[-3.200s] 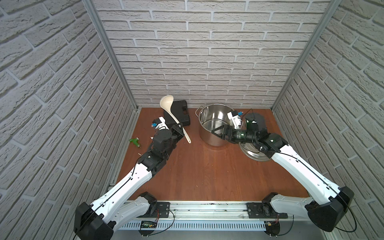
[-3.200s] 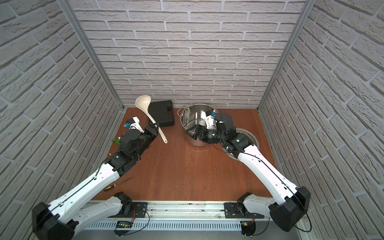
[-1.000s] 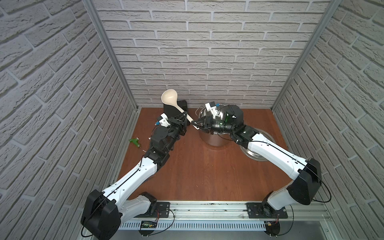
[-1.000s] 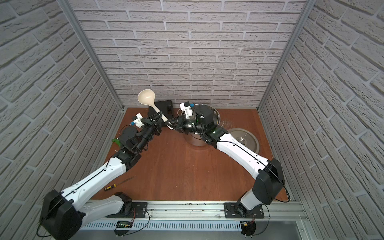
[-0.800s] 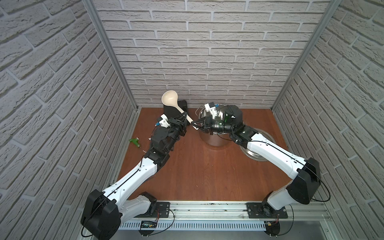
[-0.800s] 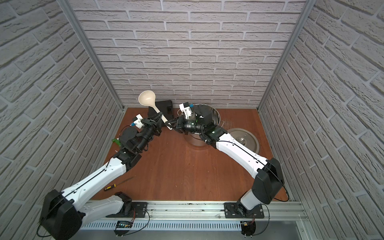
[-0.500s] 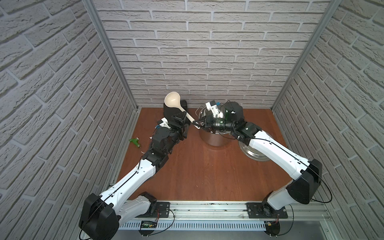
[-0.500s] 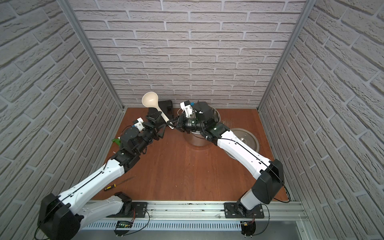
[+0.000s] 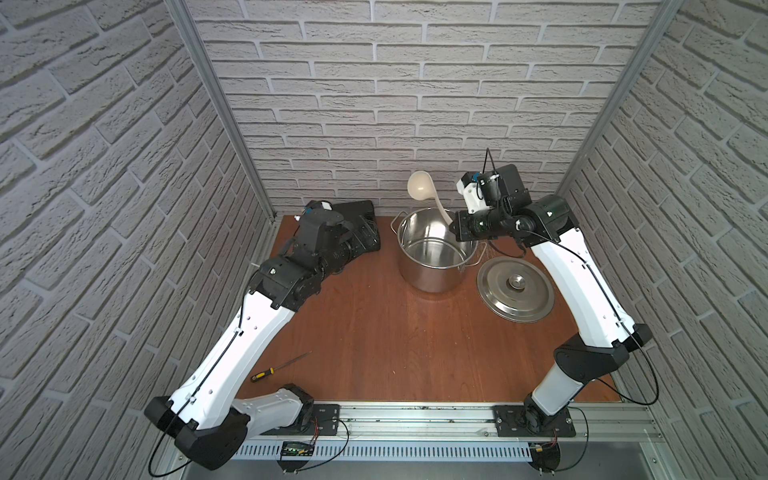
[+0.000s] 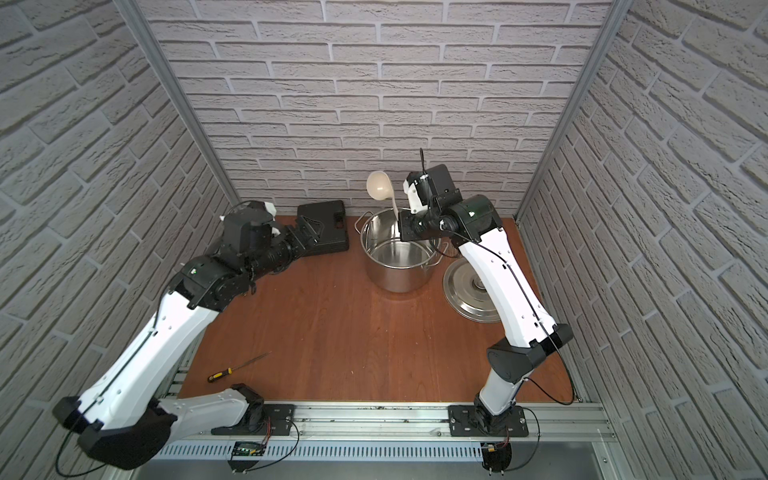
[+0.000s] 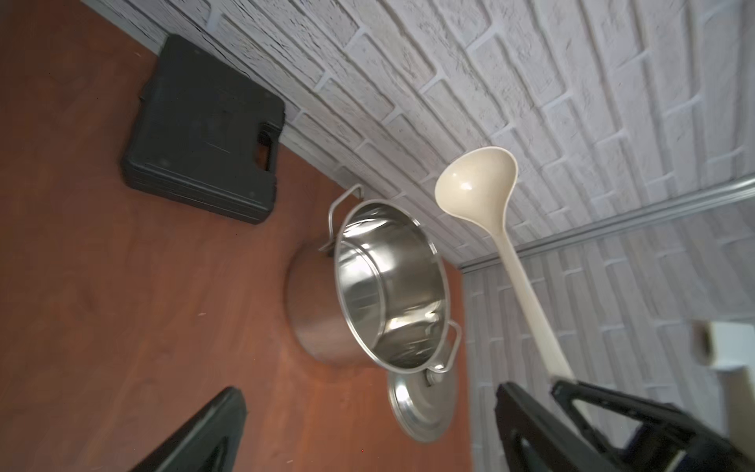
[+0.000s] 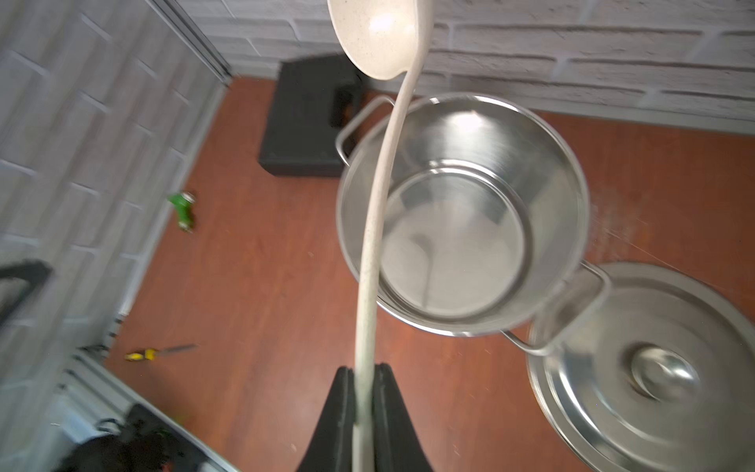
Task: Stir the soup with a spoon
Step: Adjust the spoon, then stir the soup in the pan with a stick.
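Pinching the slim tail end of the spoon [image 11: 511, 261] with the right gripper [image 12: 363, 370], fingers [image 12: 337, 412] pressed together on the handle and on nothing else. Held bowl-up, high beyond the fingertips, over the pot [image 9: 428, 278], set below and ahead of those fingers, open, showing bare shiny steel and no liquid. Judged as the turn-over before stirring: roll the wrist to bring the bowl round and down, then lower it well inside the rim, clear of the wall nearest the fingers. Keep the pinch firm, given so long a lever past the fingertips and a likely pivot on first contact. Sweep slow, gentle circles, without shoving the unheld pot toward the lid [image 9: 498, 307], lying flat just beside it, back behind the fingers toward the arm's base. Left gripper [image 11: 363, 388] spread wide and empty, black case [image 11: 200, 135] near ahead of its fingers [image 11: 204, 441], pot well apart; perhaps worth bringing in to steady a loop handle. No brand, label or writing legible anywhere.
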Robot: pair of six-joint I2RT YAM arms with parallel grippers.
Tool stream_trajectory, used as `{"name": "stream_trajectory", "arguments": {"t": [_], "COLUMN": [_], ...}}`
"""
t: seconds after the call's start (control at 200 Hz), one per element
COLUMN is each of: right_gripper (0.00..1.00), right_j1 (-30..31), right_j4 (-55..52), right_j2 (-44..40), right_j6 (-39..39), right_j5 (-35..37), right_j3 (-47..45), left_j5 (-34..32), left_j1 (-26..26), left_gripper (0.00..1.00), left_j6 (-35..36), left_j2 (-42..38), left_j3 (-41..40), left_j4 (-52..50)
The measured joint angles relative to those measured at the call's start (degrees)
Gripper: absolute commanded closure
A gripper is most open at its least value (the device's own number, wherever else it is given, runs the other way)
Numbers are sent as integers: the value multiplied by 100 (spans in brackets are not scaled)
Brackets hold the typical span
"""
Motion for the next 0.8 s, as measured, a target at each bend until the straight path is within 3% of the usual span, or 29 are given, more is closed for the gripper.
{"name": "stream_trajectory", "arguments": {"t": [0.15,0.31,0.505,0.8], "right_gripper": [97,98,98,98], "right_j1": [4,7,7,166], "right_j4": [-835,-1187,-1322,-1360], "right_j2": [9,254,1108,2070], "right_j6": [-452,-719,-914,-938], "right_j5": [632,1032,1322,1394], "right_j3": [-289,-328,-15,597], "left_j5": [-922,-1397,-1517,-1521], "left_j1": [-341,-374,-396,-531], "left_gripper": [2,2,2,2], "left_j6": [1563,2479,2822,2791], "left_j2": [597,824,831,826], "left_j3": [686,866,874,601], "left_j4": [-1119,-1392,-1204,-756]}}
